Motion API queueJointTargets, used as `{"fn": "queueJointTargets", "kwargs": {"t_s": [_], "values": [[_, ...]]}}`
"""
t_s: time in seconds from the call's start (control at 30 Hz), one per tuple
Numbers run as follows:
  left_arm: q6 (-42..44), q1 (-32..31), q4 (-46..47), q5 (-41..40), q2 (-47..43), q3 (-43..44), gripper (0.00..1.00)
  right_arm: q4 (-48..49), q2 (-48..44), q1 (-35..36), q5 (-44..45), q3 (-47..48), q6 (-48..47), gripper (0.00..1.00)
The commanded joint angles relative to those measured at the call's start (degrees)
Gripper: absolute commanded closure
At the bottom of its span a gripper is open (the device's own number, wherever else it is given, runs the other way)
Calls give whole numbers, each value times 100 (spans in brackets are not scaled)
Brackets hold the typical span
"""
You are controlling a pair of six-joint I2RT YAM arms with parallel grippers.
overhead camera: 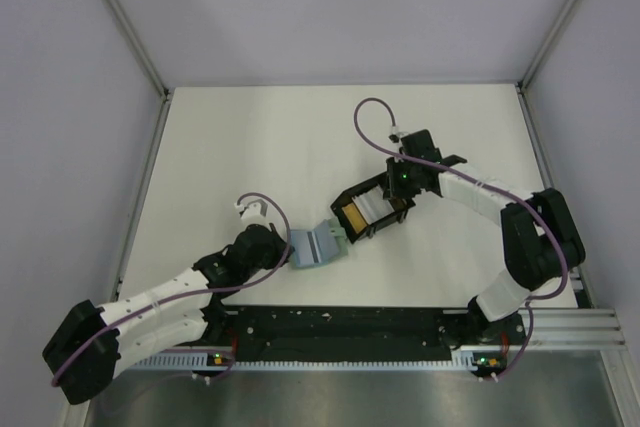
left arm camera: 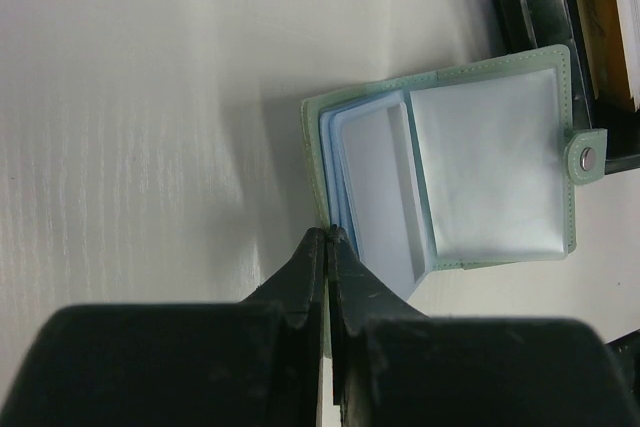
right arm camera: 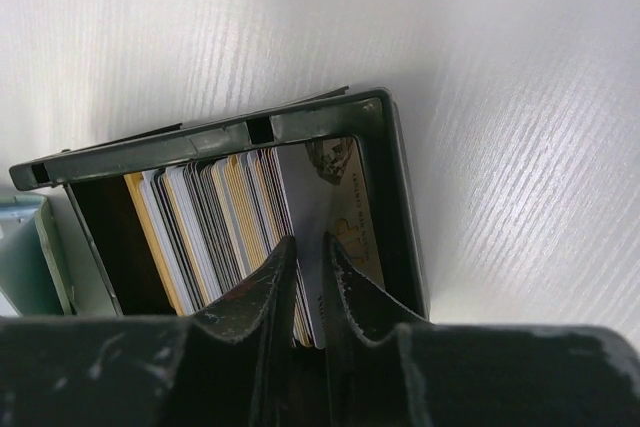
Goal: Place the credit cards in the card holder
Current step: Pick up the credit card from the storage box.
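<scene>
The sage-green card holder (left arm camera: 490,167) lies open on the table, its pale blue slotted inside facing up. My left gripper (left arm camera: 330,234) is shut on its left edge (overhead camera: 318,244). Several credit cards (right arm camera: 210,217), white, grey and yellow-orange, stand on edge in a black box (right arm camera: 300,122). My right gripper (right arm camera: 310,242) reaches into that box from above, its fingers closed on either face of a pale grey-white card (right arm camera: 305,197) near the right end of the row. From above, the right gripper (overhead camera: 388,199) is over the box (overhead camera: 352,228), just right of the holder.
The black box touches or nearly touches the holder's snap-tab side (left arm camera: 585,157). White table (overhead camera: 250,147) spreads behind and to the left. Grey walls with metal posts (overhead camera: 125,22) enclose the table. The arms' base rail (overhead camera: 340,332) runs along the near edge.
</scene>
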Motion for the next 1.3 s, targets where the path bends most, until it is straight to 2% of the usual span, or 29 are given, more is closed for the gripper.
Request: {"fn": "queueJointTargets", "kwargs": {"t_s": [0.0,0.2,0.57,0.9,1.0,1.1,1.27], "values": [[75,37,271,27,29,127,100,-51,-304,-21,-63,124,-5,87],[75,37,263,54,29,119,100,-60,-348,-30,182,106,-14,91],[66,37,271,54,20,92,100,-244,-111,14,903,168,-312,93],[84,46,298,63,29,83,100,-534,92,734,2616,370,-462,94],[84,46,271,54,12,75,100,-640,39,752,2810,440,-418,94],[75,46,298,62,3,57,100,-710,56,752,2934,484,-444,92],[75,46,333,63,3,22,100,-763,109,752,2917,537,-418,84]]}}
